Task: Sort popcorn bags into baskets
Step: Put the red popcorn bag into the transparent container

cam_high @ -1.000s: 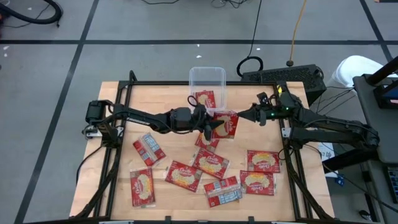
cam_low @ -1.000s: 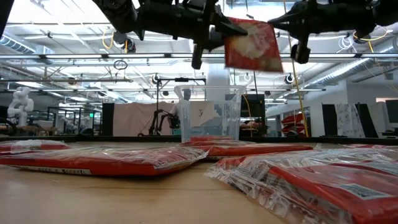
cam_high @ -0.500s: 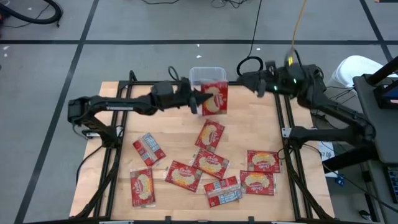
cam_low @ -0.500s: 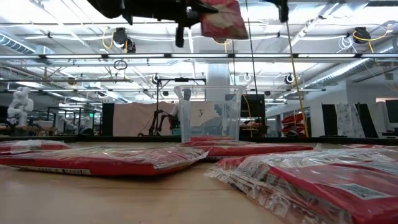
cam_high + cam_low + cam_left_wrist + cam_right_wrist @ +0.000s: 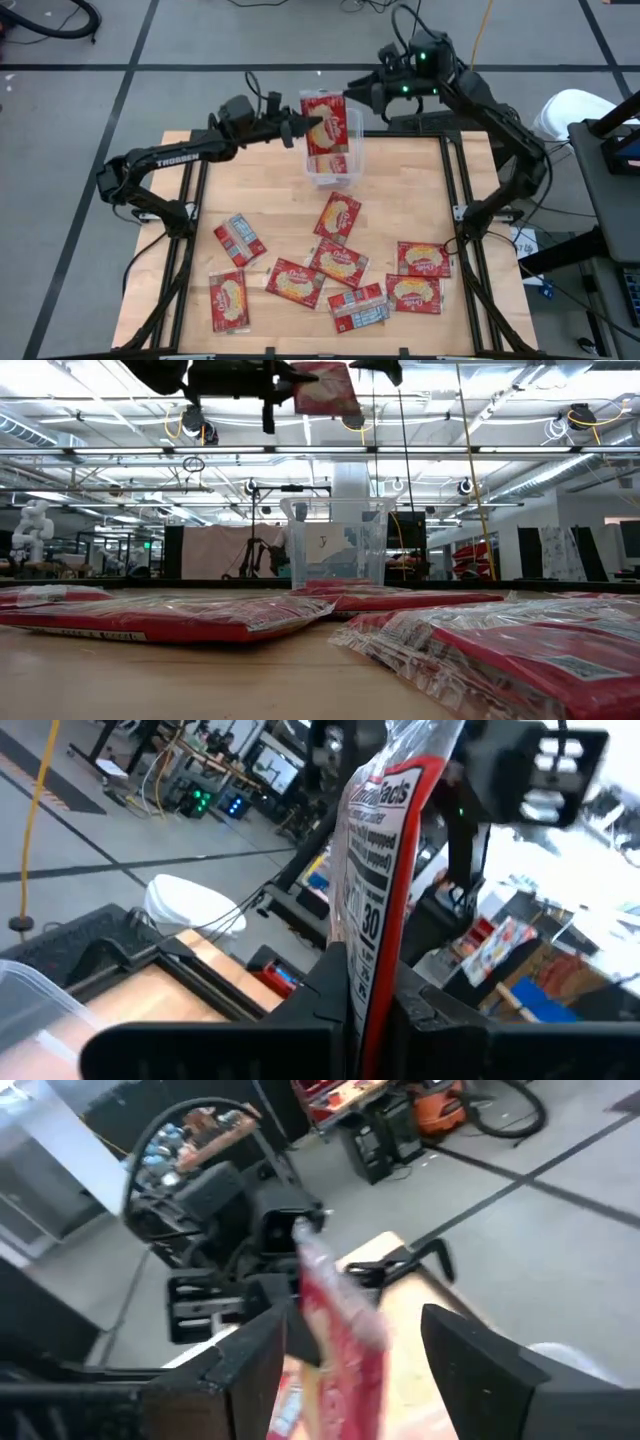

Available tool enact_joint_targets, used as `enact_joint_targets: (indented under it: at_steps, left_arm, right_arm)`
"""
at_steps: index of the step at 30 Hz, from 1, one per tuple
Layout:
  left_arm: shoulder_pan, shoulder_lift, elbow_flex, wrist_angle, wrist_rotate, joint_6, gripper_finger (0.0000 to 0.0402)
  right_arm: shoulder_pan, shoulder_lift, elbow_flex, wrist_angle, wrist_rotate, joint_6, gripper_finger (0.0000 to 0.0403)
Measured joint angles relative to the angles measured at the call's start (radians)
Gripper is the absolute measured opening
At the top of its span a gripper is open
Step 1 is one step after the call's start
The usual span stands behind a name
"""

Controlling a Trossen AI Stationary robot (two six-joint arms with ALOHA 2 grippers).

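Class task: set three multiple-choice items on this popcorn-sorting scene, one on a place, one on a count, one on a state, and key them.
1. Where is the held bag?
A over the tub
B on the table
C on the floor

2. How many bags lie on the table outside the tub?
A two
B eight
C fifteen

3. The right end effector is:
A open
B clamping the bag
C holding the tub

Answers:
A, the left end effector grips it above the tub.
B, eight lie loose.
A, its fingers stand apart.

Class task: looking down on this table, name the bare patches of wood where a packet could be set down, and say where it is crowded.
Bare: the table between tub and right frame, and the left strip beside the grey-backed packet. Crowded: the packets across the near middle and right.
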Motion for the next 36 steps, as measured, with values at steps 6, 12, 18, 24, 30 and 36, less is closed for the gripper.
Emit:
enact_joint_targets:
  at_steps: [6, 12, 18, 24, 30, 36]
  left_arm:
    - [0.039, 0.004, 0.000, 0.003, 0.045, 0.069, 0.0032]
    - [0.044, 0.008, 0.000, -0.006, 0.057, 0.134, 0.0033]
    - [0.061, 0.008, 0.000, -0.023, 0.053, 0.161, 0.0017]
    - [0.083, 0.013, 0.000, -0.045, 0.049, 0.179, 0.0047]
    - [0.093, 0.013, 0.000, -0.043, 0.023, 0.191, 0.0033]
    - [0.101, 0.013, 0.000, -0.047, 0.022, 0.194, 0.0026]
  right_arm:
    - [-0.041, 0.041, 0.003, -0.008, -0.082, -0.074, 0.0222]
    - [-0.069, 0.081, -0.011, 0.006, -0.188, -0.079, 0.0222]
    - [-0.072, 0.116, -0.011, 0.014, -0.222, -0.122, 0.0201]
    - [-0.106, 0.133, -0.012, 0.057, -0.266, -0.182, 0.0108]
    - [-0.142, 0.135, -0.038, 0.125, -0.294, -0.180, 0.0008]
    - [-0.164, 0.136, -0.089, 0.162, -0.335, -0.140, 0.0007]
